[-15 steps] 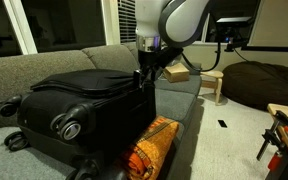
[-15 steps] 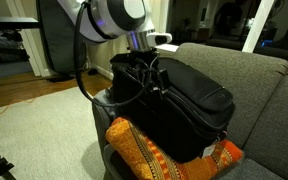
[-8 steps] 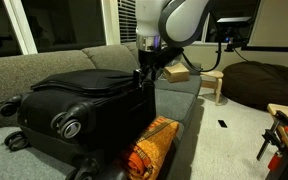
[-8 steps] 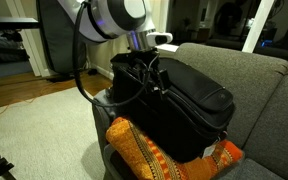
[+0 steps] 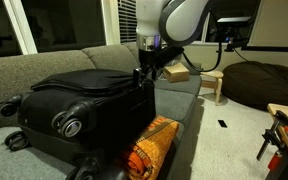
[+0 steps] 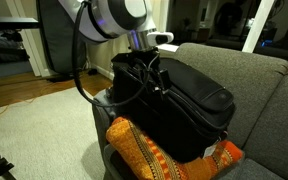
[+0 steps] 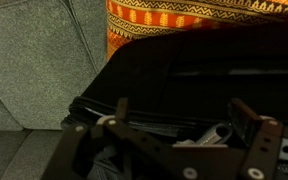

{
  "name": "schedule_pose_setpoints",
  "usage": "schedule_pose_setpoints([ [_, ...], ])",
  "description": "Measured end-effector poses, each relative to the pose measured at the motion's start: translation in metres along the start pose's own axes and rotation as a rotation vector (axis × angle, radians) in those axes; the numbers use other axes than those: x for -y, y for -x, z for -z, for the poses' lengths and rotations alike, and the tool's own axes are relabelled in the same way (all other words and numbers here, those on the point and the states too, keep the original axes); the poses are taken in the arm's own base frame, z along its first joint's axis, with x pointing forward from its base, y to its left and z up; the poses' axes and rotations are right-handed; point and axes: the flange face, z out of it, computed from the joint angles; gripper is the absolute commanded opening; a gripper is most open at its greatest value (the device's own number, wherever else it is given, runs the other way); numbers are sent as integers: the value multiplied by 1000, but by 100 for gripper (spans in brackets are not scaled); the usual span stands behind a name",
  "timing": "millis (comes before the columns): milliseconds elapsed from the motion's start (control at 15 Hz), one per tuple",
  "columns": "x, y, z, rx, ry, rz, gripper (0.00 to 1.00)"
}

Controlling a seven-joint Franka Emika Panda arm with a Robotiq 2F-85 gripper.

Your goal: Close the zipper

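Your tool (image 5: 144, 76) hangs wide open and empty over the suitcase (image 5: 79, 100), at its side facing the couch's (image 5: 44, 62) front edge, away from the wheels (image 5: 70, 125). The zipper (image 7: 164, 98) runs as a thin dark line along the lid seam just under the fingers. You can't make out the pull here, so closing now may pinch only soft fabric. Drag without a firm hold and the tool slips off. Drag hard and the unrestrained suitcase may slide toward the orange cushion (image 5: 149, 145) at the front edge.
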Motion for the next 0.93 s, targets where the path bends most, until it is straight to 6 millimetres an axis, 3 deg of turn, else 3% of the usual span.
schedule_pose_setpoints([
  [533,1,0,2,-11,19,0,100],
  [933,-22,-14,22,-69,32,-44,100],
])
